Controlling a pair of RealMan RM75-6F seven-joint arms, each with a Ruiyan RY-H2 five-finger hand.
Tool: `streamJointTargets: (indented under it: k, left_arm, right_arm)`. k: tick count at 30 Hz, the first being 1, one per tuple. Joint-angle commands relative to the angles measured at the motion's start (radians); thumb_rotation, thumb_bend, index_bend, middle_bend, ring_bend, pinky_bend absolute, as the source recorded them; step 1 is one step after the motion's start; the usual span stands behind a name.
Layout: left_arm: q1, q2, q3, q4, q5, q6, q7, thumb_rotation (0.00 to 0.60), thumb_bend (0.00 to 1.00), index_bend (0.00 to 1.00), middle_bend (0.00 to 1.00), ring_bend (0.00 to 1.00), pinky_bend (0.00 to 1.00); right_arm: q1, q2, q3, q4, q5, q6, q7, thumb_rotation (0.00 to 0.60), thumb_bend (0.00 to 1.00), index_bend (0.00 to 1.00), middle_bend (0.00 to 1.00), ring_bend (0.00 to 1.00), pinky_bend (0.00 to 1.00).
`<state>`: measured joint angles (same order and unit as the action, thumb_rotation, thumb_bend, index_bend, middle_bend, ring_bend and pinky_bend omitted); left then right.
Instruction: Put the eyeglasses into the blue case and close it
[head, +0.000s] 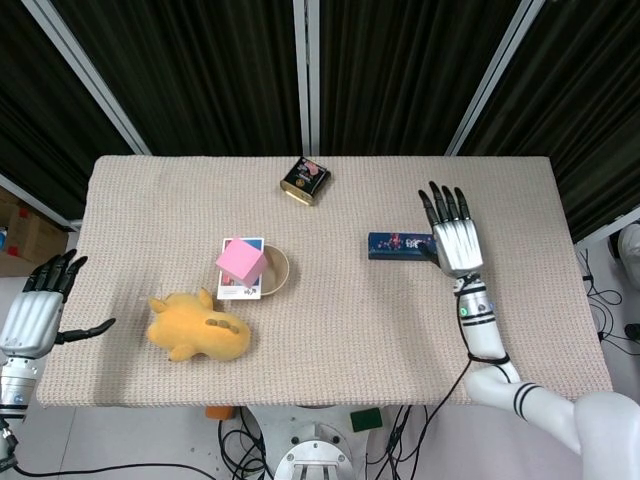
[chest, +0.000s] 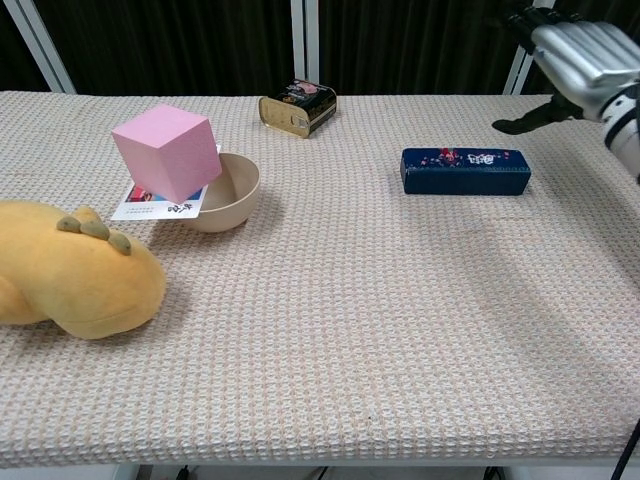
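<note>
So the blue case (chest: 465, 171) is lying flat on the worktop (head: 330, 340), lid down, toward the right side, long edge running left to right. Can't see the eyeglasses anywhere, the shut lid hides whatever's inside.

The right hand (head: 457, 236) is just off the case's right end, palm down, fingers stretched out straight and apart, holding nothing. In the chest view that hand (chest: 575, 55) is up in the air past the case, thumb poking out toward it, not touching it.

The left hand (head: 36, 315) is way over at the worktop's left edge, well apart from everything, fingers spread with the thumb out to the side, nothing in it either.

Other stuff: a small dark tin (chest: 297, 107) at the back, a beige bowl (chest: 231, 195) near the middle-left with a pink cube (chest: 165, 150) leaning on it, a printed card (head: 233, 288) under the cube, and a yellow plush toy (chest: 70, 275) near the front left.
</note>
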<state>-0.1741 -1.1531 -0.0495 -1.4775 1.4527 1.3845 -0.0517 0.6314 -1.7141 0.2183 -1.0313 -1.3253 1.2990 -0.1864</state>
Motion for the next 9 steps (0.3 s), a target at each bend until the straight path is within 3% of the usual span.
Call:
streamJointTargets:
  k: [1,4,9]
  left_arm:
    - [0.009,-0.014,-0.011,0.006,0.018,0.044,0.003,0.219,0.00,0.07,0.00,0.00,0.11]
    - [0.018,-0.025,-0.016,0.014,0.037,0.085,0.004,0.214,0.00,0.07,0.00,0.00,0.11]
    - [0.032,-0.027,-0.018,0.013,0.049,0.123,0.014,0.214,0.00,0.07,0.00,0.00,0.11]
  right_arm:
    - [-0.242,0.353,-0.134,-0.414,-0.075,0.189,0.031,0.600,0.40,0.00,0.00,0.00,0.00]
    - [-0.327,0.430,-0.170,-0.454,-0.069,0.237,0.100,0.600,0.39,0.00,0.00,0.00,0.00]
    - [-0.404,0.454,-0.199,-0.404,-0.040,0.231,0.174,0.600,0.39,0.00,0.00,0.00,0.00]
